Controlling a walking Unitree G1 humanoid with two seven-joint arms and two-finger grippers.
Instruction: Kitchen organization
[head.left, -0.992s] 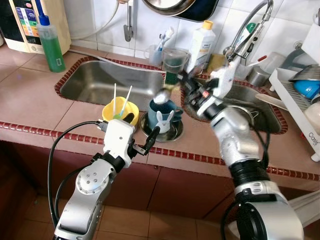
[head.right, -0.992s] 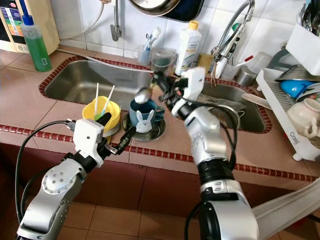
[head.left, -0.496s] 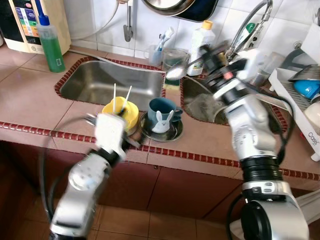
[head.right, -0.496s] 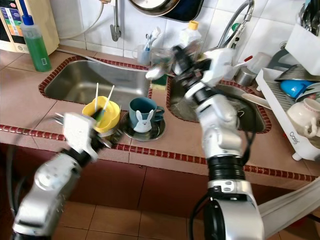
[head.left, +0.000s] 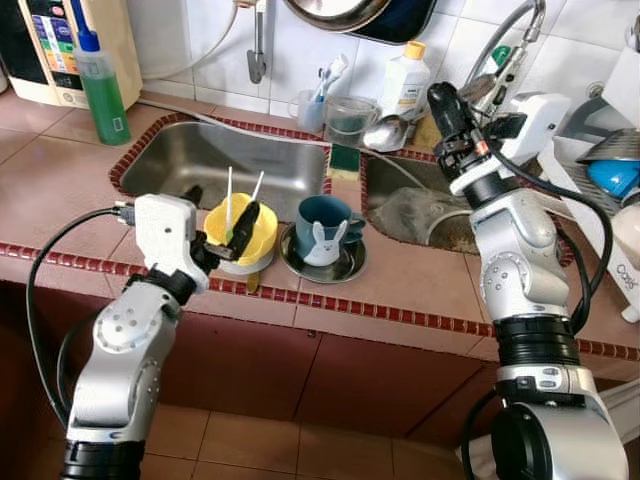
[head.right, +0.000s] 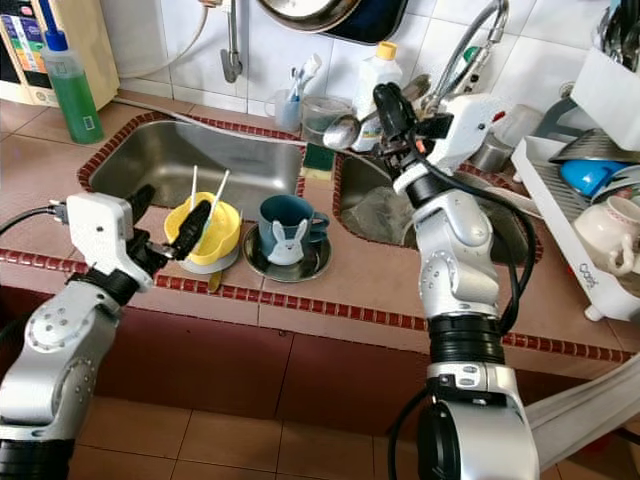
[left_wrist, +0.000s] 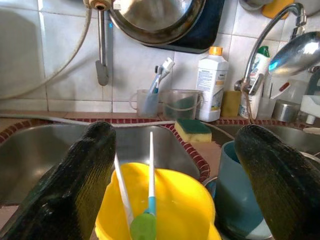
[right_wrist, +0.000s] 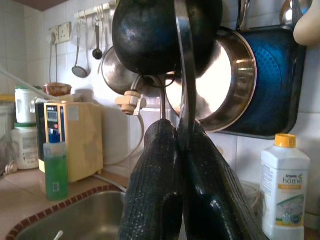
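While the right gripper (head.right: 385, 112) pinched the steel ladle-like spoon (head.right: 343, 131) by its thin handle at upper centre, above the sink divider, slippage seemed the likely fault. The left gripper (head.left: 222, 222) stood wide open near the yellow plastic cup (left_wrist: 165, 202) at lower left. The right wrist view alone confirmed the closed pinch.

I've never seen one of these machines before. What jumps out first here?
The right gripper holds a shiny metal spoon aloft above the strip between the two steel sinks, its jaws pinched on the handle. The left gripper, jaws open, hovers near a bright yellow plastic cup beside a teal rabbit-print mug.
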